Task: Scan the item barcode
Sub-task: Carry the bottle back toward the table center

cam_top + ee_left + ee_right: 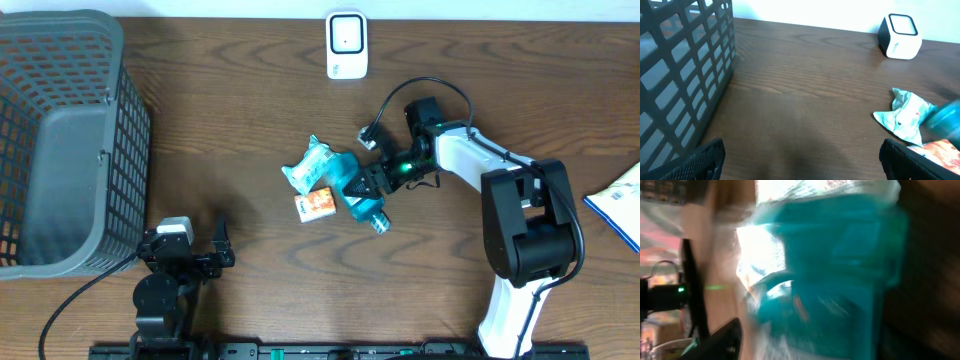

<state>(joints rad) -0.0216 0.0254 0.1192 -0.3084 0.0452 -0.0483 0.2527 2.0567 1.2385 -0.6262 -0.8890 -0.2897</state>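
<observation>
The white barcode scanner (346,45) stands at the table's far edge and shows at the top right of the left wrist view (899,36). Mid-table lie a teal packet (316,165), a small orange box (315,204) and a teal bottle (368,207). My right gripper (367,186) sits over the bottle's upper part. In the right wrist view the blurred teal bottle (840,280) fills the space beside one dark finger (720,340), and its grip cannot be made out. My left gripper (187,242) rests near the front edge, open and empty (802,162).
A large grey mesh basket (60,140) takes up the left side, close to the left gripper (685,65). A white-and-blue paper (620,205) lies at the right edge. The packet (905,117) and orange box (940,150) lie right of the left gripper.
</observation>
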